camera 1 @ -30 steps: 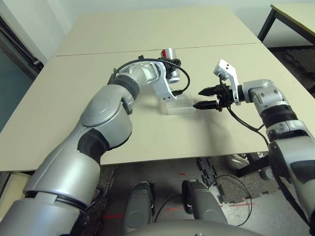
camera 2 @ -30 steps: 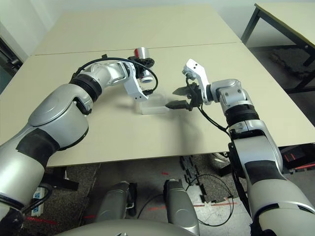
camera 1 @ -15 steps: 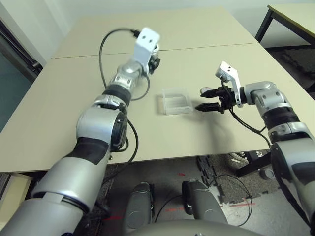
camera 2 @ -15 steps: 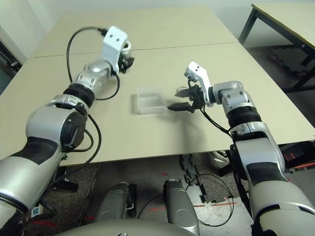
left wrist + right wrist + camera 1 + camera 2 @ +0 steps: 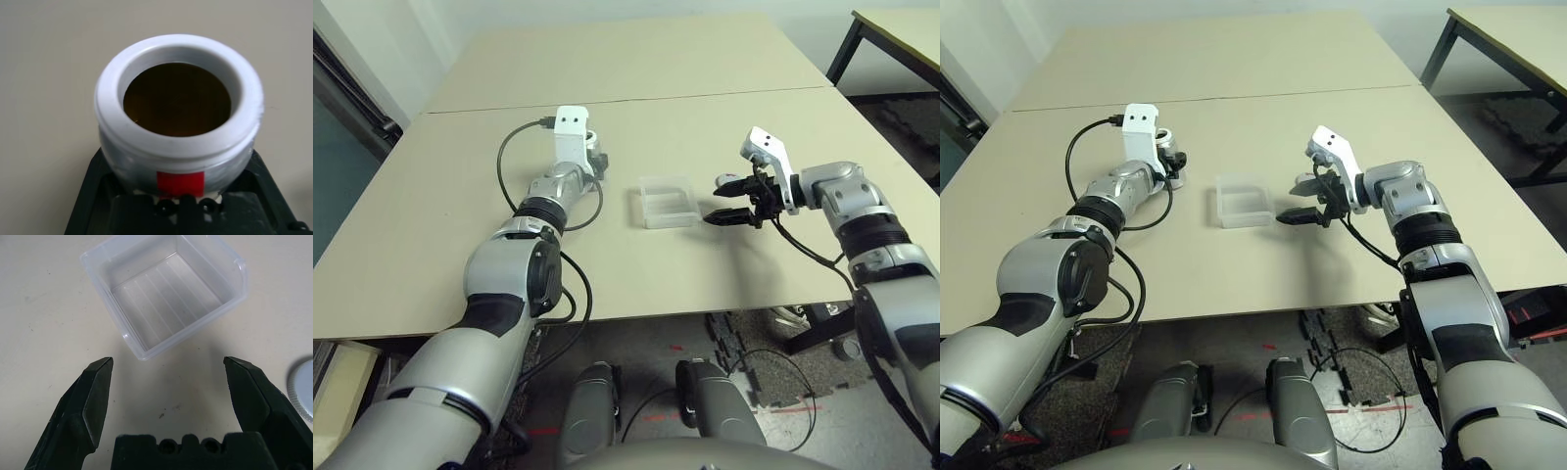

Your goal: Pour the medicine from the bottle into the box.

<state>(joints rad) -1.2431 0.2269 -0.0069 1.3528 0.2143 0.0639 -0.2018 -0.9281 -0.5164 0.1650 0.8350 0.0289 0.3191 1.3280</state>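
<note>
My left gripper [image 5: 1167,162] is shut on the bottle [image 5: 178,147], a small grey cylinder with a white rim and a red stripe. It holds the bottle upright, low over the table, left of the box. The left wrist view looks straight into the bottle's dark open mouth. The box [image 5: 666,202], a clear shallow tray, lies at the table's middle with its ridged bottom [image 5: 166,289] bare. Just right of the box, my right gripper [image 5: 724,201] hovers open, its fingers [image 5: 93,396] spread wide and pointing at it.
A flat round grey cap [image 5: 303,389] lies on the table beside my right gripper. The tan table [image 5: 636,78] stretches far behind, with a seam across it. Another table [image 5: 901,29] stands at the back right.
My left arm has swung the bottle away from above the box, up and leftward, then down to the left of the box. The right gripper has hardly moved.
</note>
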